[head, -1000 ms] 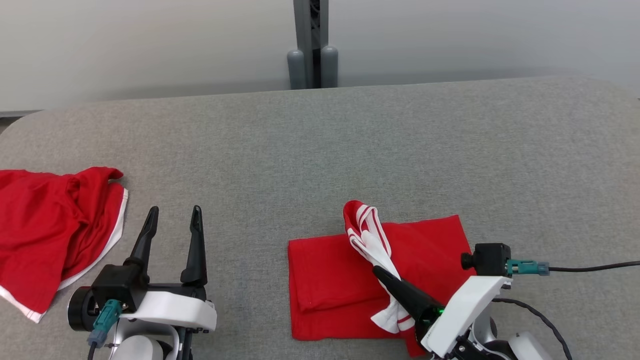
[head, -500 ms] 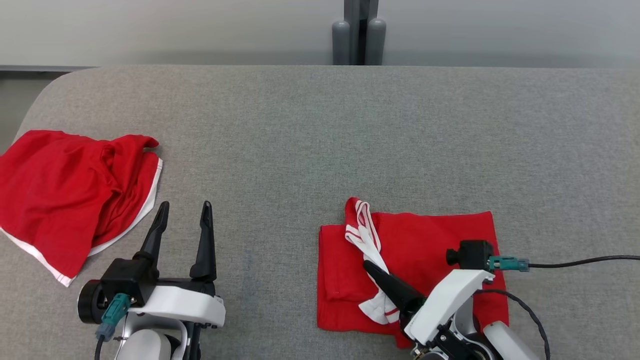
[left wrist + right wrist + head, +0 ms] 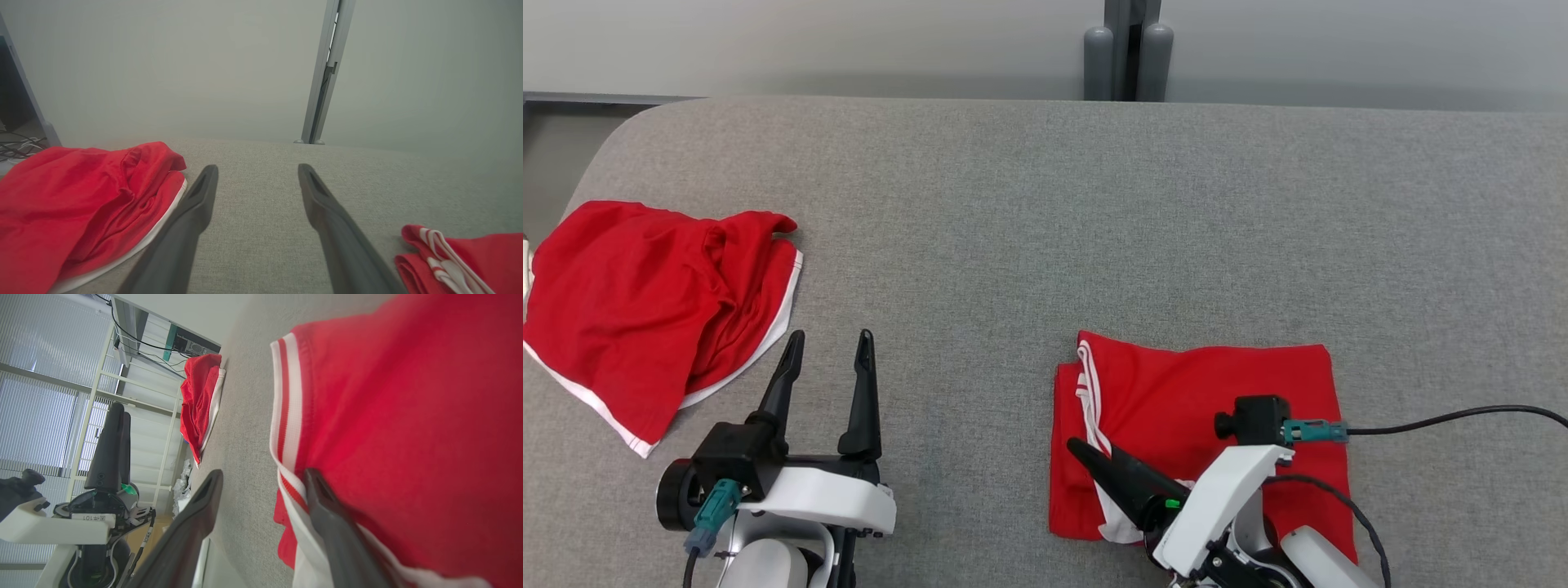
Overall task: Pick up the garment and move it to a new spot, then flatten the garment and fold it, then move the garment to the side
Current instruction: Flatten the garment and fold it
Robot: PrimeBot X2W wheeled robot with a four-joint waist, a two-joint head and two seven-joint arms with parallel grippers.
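Note:
A folded red garment [image 3: 1201, 392] with white striped trim lies flat on the grey table [image 3: 1045, 212], right of centre. My right gripper [image 3: 1094, 457] hovers low over its near-left corner. In the right wrist view that gripper [image 3: 261, 473] stands open, one finger over the red garment [image 3: 408, 416] and the other over bare table, holding nothing. My left gripper [image 3: 827, 339] rests open and empty at the lower left, well apart from the cloth. The left wrist view shows its own gripper [image 3: 257, 169] over bare table, with the folded garment [image 3: 482, 253] at the far right.
A second red garment [image 3: 645, 302] with a white hem lies crumpled near the table's left edge, close to my left gripper. A grey post [image 3: 1127, 49] stands behind the table. A black cable [image 3: 1462, 416] runs from my right wrist across the table's right side.
The right gripper has opened and let go of the white-striped flap, which now lies flat on the folded garment. The head camera has shifted; the left gripper keeps its pose.

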